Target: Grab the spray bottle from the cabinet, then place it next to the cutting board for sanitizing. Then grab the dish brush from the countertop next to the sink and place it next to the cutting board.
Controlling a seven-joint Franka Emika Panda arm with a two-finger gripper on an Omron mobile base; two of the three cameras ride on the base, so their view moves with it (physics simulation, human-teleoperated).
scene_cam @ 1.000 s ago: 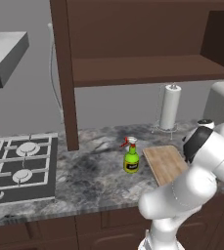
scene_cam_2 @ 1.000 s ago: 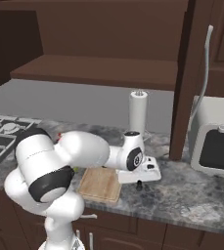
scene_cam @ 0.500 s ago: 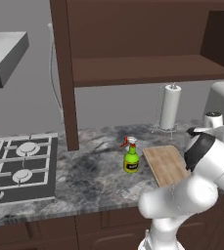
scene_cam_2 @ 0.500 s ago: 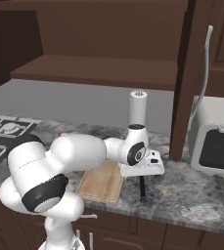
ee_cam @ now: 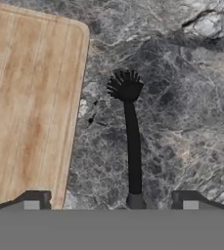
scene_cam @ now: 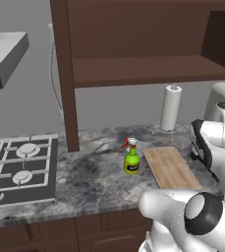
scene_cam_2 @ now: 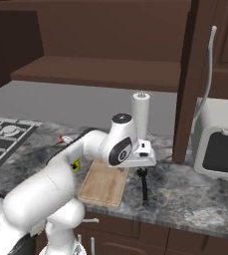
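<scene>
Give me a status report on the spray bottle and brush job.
Done: the spray bottle stands on the countertop just left of the cutting board.

In hand: the dish brush lies flat under the tool, bristles toward the back, just right of the board. The tool's fingers are spread wide, clear of the handle, so it looks released.

Left: the tool has to pull away.

- Cutting board (ee_cam: 30, 102) — cut off by the hand view's top and left edges; its near corner hidden behind a fingertip (ee_cam: 33, 201).
- Spray bottle (scene_cam_2: 76, 164) — mostly hidden behind the arm in the right base view.
- Dish brush (ee_cam: 131, 141) — handle's near end indistinct.
</scene>
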